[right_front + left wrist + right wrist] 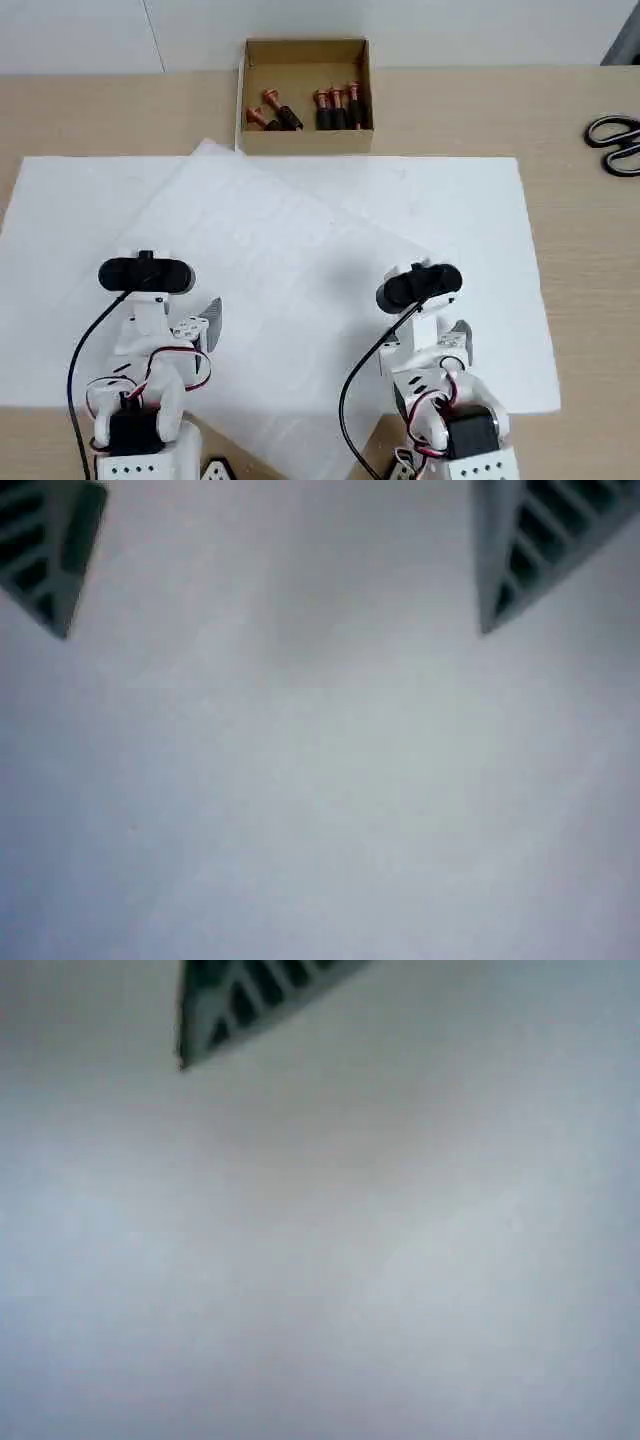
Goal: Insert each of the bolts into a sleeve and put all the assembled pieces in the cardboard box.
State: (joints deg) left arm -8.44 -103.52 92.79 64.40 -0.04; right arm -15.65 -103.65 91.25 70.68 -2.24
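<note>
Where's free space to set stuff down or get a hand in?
Free: the white sheet from the box to the left arm and right arm, and the gap between them. Bare table left of the box, and right of it up to the scissors. Crowded: the box's near half, lined with pieces.

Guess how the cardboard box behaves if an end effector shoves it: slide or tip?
The cardboard box looks low and wide, so it would probably slide rather than tip. It holds only a few small assembled pieces, so it is likely light. Those look cylindrical and could roll inside.
</note>
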